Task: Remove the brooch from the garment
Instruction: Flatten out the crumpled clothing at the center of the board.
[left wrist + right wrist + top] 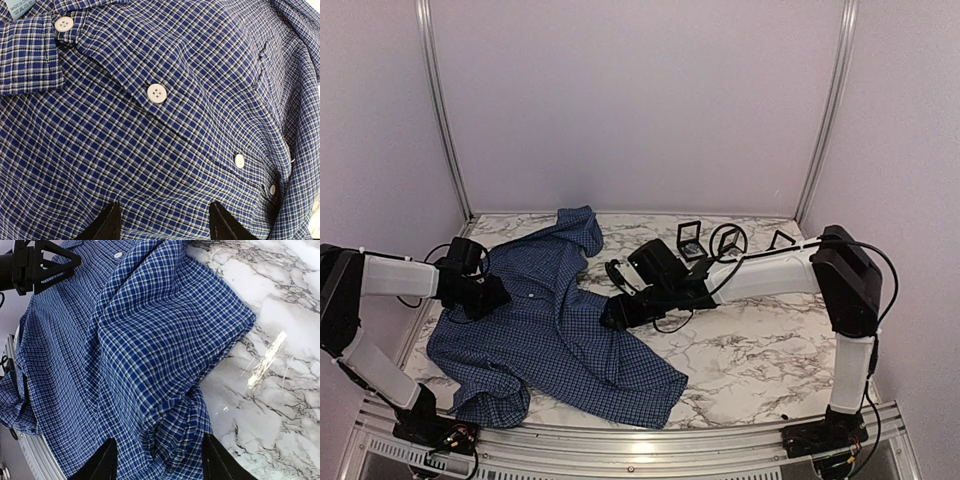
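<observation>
garment on table left half, frames behind right

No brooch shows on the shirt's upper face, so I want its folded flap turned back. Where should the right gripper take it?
Likely the folded flap at its free corner, coming in low from the marble table side: that corner juts onto bare stone, uncovered, so the open right gripper could straddle the edge.

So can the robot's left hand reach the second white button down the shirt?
Probably yes. The left hand is open and close over the shirt. The second button lies bare just ahead of its fingers, and nothing is on top of it.
</observation>
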Controlling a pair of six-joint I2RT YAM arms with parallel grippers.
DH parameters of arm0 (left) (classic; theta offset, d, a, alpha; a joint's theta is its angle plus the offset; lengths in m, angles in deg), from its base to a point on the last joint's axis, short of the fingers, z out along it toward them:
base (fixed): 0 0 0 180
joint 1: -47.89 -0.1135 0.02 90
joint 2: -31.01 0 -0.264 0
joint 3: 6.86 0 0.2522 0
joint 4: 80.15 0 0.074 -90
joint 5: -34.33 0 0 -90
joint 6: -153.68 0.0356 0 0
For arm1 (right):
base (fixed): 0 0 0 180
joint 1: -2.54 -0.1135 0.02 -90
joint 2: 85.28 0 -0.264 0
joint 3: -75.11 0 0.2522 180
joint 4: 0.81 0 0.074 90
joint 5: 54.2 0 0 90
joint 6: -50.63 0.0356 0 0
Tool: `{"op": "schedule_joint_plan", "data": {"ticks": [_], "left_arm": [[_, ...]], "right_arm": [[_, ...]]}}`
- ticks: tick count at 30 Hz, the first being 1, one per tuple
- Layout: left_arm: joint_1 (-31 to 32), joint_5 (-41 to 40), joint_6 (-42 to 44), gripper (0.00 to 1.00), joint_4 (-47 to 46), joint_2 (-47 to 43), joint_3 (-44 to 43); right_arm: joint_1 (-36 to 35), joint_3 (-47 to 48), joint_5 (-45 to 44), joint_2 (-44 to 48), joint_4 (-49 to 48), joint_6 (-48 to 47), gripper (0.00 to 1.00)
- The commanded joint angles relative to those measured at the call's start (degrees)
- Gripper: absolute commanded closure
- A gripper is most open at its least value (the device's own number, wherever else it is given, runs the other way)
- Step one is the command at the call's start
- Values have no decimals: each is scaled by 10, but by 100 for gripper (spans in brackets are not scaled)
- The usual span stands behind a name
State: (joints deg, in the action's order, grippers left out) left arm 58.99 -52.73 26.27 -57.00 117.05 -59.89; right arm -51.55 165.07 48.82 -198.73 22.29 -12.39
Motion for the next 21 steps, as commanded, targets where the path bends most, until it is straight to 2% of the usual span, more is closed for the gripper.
{"op": "schedule_joint_plan", "data": {"ticks": [1,9,18,21], "left_arm": [[-3,-4,7,38,12,-16,-11],[-3,-3,6,38,12,-18,-11],[-4,-6,10,38,16,-19,-8],[-5,-6,11,38,16,-20,-6]], "right_arm": [[0,-7,40,21,-61,32,43],[0,13,52,-9,-81,46,46],[0,43,40,-37,-67,43,70],[0,51,34,-46,-60,40,82]]}}
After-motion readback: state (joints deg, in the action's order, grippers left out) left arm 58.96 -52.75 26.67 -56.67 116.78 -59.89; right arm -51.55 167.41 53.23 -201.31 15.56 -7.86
